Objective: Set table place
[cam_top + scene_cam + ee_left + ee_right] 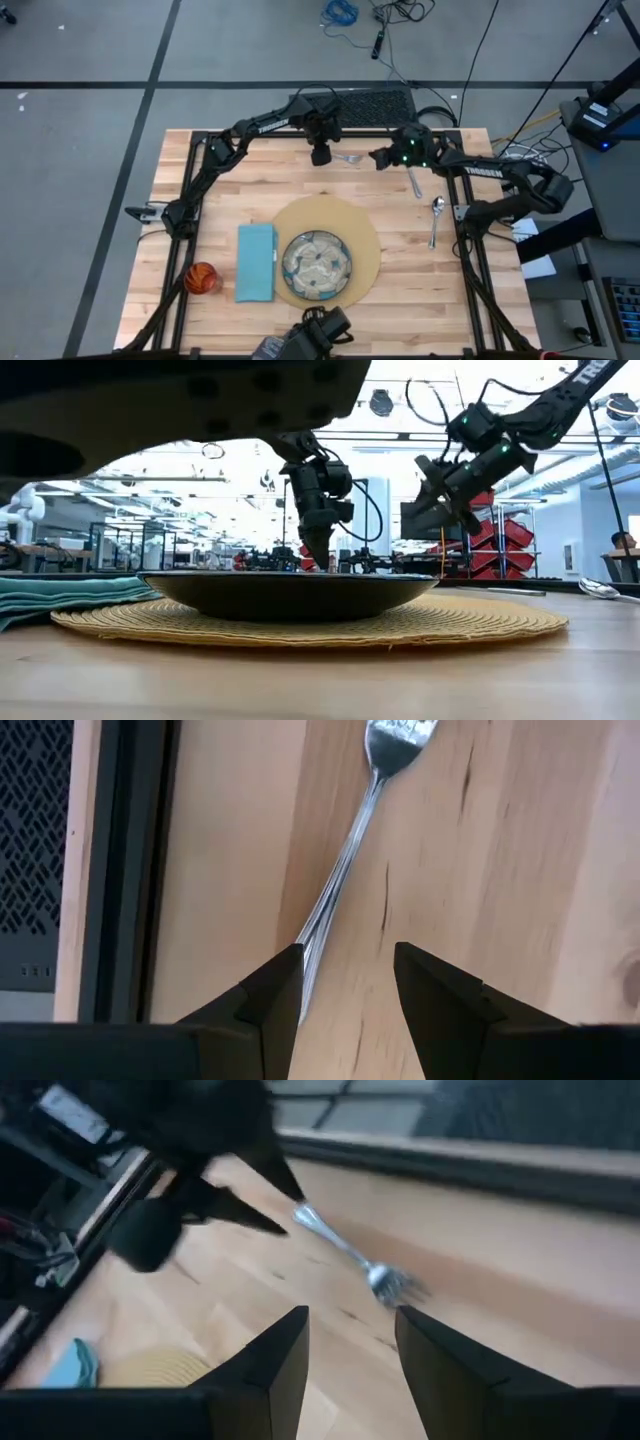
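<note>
table [420, 290]: light wood planks, black frame
mat [365, 240]: round, tan, near my front edge, centre
napkin [256, 262]: light blue, flat, just left of mat
cup [201, 278]: orange, front-left corner area
fork [349, 158]: far edge, centre
knife [414, 183]: right of fork
spoon [436, 216]: toward right edge

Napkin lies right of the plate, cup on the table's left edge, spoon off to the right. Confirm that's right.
Not quite: the high view shows the napkin left of the plate, between it and the cup. The rest holds: the cup sits near the table's left edge and the spoon lies to the right.
</note>
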Controlling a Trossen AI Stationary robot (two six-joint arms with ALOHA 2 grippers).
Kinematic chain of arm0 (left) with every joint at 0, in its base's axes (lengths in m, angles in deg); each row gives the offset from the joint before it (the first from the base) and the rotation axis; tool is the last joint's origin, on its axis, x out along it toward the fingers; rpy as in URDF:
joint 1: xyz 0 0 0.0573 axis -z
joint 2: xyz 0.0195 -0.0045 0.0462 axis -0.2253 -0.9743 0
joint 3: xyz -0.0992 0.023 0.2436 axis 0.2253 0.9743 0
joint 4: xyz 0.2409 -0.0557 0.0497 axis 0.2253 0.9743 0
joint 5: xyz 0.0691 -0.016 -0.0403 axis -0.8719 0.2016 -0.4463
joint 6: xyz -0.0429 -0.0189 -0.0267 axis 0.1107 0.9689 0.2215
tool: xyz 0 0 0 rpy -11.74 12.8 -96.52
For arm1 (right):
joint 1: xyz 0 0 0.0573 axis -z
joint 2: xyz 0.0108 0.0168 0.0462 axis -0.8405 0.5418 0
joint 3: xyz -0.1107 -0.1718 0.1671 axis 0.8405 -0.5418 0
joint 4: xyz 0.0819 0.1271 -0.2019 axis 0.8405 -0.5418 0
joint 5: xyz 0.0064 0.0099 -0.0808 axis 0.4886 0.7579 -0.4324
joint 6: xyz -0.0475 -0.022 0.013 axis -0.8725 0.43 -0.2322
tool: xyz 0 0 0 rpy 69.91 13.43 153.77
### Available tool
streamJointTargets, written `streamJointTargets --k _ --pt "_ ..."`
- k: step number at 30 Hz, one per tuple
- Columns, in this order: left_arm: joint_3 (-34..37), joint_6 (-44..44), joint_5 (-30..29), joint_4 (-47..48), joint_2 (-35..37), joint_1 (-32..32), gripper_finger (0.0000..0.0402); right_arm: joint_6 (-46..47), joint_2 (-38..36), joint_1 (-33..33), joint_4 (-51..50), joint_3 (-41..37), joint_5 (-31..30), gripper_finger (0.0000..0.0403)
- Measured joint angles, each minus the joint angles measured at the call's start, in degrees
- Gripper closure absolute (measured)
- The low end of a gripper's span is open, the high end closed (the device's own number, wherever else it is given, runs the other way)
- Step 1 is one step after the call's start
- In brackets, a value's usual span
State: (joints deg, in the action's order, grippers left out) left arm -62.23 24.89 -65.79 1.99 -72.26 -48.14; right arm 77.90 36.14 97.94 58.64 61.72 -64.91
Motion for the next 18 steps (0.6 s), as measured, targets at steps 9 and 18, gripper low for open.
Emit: streamJointTargets --k 9,18 --pt "-0.01 -3.4 -1.52 3.21 0.21 -0.82 0.0256 8.3 11.54 2.21 -2.88 6.05 6.38 0.0261" --pt "0.07 -5.77 2.61 10.93 3.23 -4.06 0.0256 6.62 18.06 0.92 -12.04 12.9 3.42 0.0261"
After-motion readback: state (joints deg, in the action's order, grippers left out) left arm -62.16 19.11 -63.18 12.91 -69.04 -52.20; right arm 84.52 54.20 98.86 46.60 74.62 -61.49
